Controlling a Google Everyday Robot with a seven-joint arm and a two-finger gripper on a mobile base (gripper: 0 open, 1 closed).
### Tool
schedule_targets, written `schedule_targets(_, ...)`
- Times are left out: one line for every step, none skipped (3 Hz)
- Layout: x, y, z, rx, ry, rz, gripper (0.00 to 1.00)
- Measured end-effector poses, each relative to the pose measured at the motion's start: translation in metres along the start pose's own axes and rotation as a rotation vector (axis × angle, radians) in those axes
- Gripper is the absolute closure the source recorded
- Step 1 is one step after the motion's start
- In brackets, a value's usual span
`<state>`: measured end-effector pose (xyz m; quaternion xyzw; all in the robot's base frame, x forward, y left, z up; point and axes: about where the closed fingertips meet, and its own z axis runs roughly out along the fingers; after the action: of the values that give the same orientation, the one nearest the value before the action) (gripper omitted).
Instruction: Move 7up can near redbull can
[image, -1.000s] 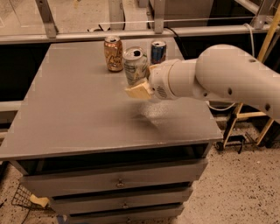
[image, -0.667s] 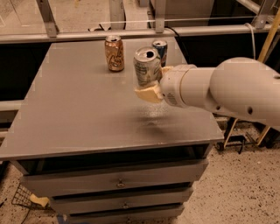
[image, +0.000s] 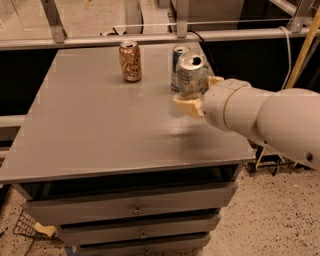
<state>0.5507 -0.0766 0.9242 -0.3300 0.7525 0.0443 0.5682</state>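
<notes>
The 7up can (image: 191, 74), silver-white with green marks and a silver top, is held upright in my gripper (image: 196, 98), whose cream fingers (image: 186, 104) close around its lower part. It hangs a little above the grey table (image: 100, 130) near the right back. The slim blue-and-silver redbull can (image: 176, 64) stands just behind and left of it, partly hidden by the 7up can. My white arm (image: 260, 120) comes in from the right.
A copper-orange can (image: 130, 61) stands at the back middle of the table. Metal rails and posts run behind the table's far edge. Drawers (image: 135, 207) sit below the front edge. A yellow pole (image: 302, 45) leans at the far right.
My gripper has carried the 7up can to the right, from the table's middle to right in front of the redbull can.
</notes>
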Motion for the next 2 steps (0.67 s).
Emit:
schedule_targets(0.024, -0.017, 0.000, 0.046, 0.031, 0.077, 1.00)
schedule_targets(0.049, -0.038, 0.010, 0.055, 0.074, 0.185, 1.00)
